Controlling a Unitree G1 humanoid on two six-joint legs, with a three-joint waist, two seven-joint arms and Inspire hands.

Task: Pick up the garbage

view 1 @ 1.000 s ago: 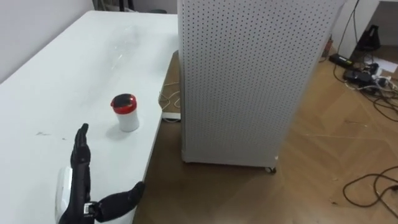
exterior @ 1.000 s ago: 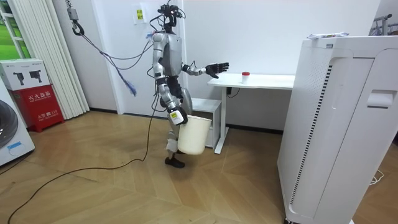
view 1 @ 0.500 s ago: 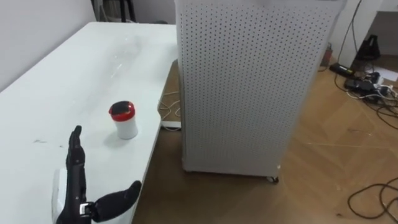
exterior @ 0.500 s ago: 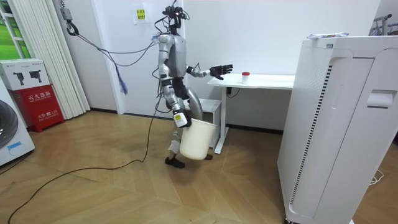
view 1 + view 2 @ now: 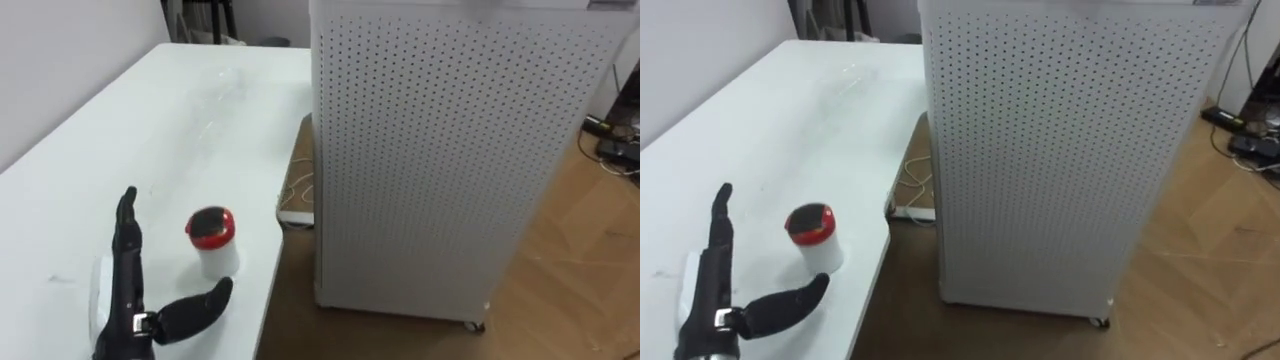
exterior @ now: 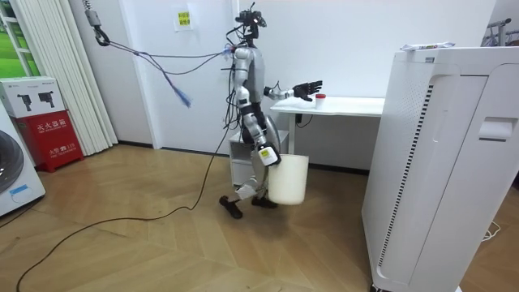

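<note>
Red-lidded white cup (image 5: pixel 211 240) on tabletop (image 5: pixel 120 130), left hand (image 5: pixel 125 298) spread empty just beside: best advance until palm meets it, then close.

The cup (image 5: pixel 212 240) stands on the table (image 5: pixel 120 120) just beside the left hand (image 5: pixel 127 290).

A long white table (image 5: pixel 120 130) runs along a plain white wall (image 5: pixel 60 60) on the left, reaching toward the far end of the room; just right of it, across a narrow gap, stands a tall white cabinet (image 5: pixel 450 150) with perforated panels, set on small castors; the floor (image 5: pixel 590 260) is light brown wood; dark cables (image 5: pixel 615 145) lie on it at the far right; in the room view pale vertical blinds (image 6: pixel 61 73) hang at the left, a red-and-white box (image 6: pixel 42 122) near them; the light is even.
</note>
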